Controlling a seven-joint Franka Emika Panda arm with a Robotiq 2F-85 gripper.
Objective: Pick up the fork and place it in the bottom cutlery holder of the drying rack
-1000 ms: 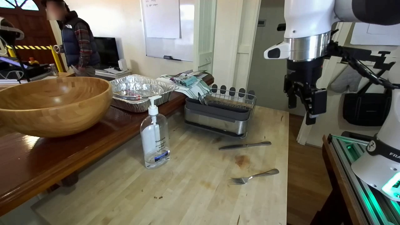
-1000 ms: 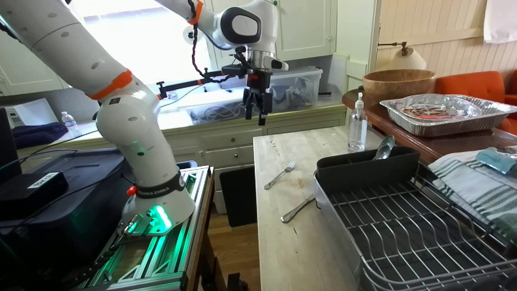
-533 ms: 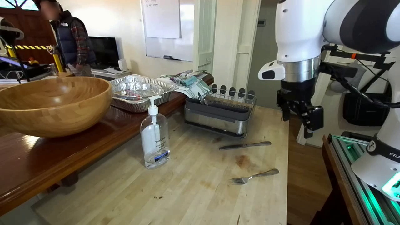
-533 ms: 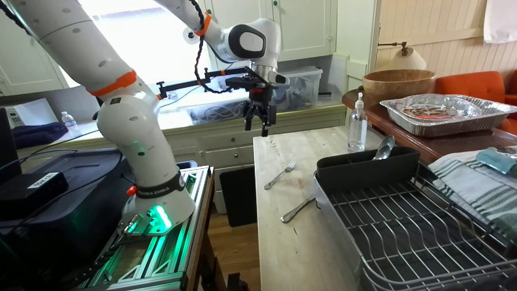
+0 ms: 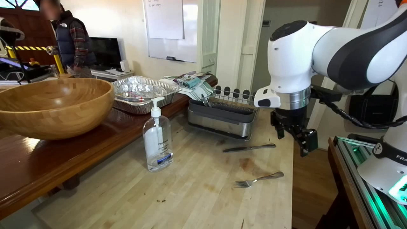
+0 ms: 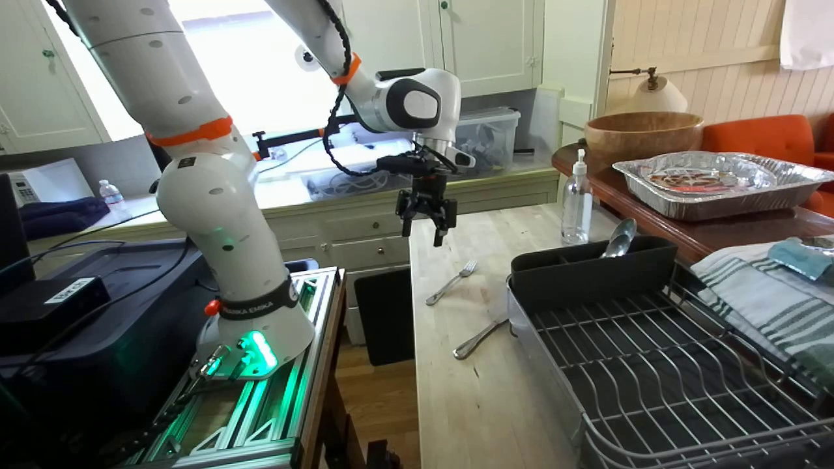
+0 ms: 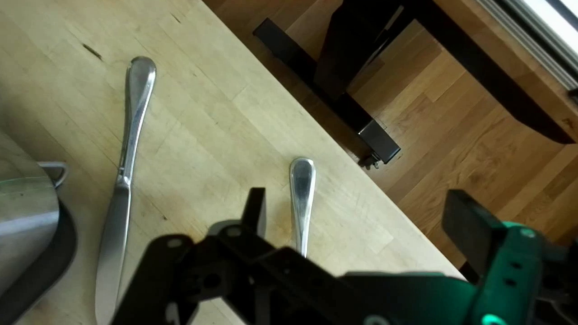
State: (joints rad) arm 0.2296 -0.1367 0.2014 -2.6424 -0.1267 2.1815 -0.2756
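The silver fork (image 5: 253, 182) lies flat on the wooden table in both exterior views (image 6: 451, 284). In the wrist view its handle (image 7: 302, 194) shows between the finger lines, nearer the left finger; its head is hidden behind the gripper. My gripper (image 5: 292, 145) is open and empty, in the air above the table's edge and higher than the fork; it also shows in an exterior view (image 6: 423, 238) and the wrist view (image 7: 356, 205). The grey drying rack (image 5: 222, 124) stands on the table, also seen here (image 6: 550, 378), with a dark cutlery holder (image 6: 586, 281) holding a spoon (image 6: 621, 238).
A knife (image 5: 249, 148) lies between fork and rack, also in the wrist view (image 7: 125, 174). A pump bottle (image 5: 158, 146) stands on the table. A wooden bowl (image 5: 57, 109) and foil tray (image 5: 135, 106) sit on the raised brown counter. The table's edge (image 7: 334, 144) runs close beside the fork.
My gripper has come down and moved inward toward the table and fork, staying open. The fork, knife and rack have not moved. The person in the background has shifted a little.
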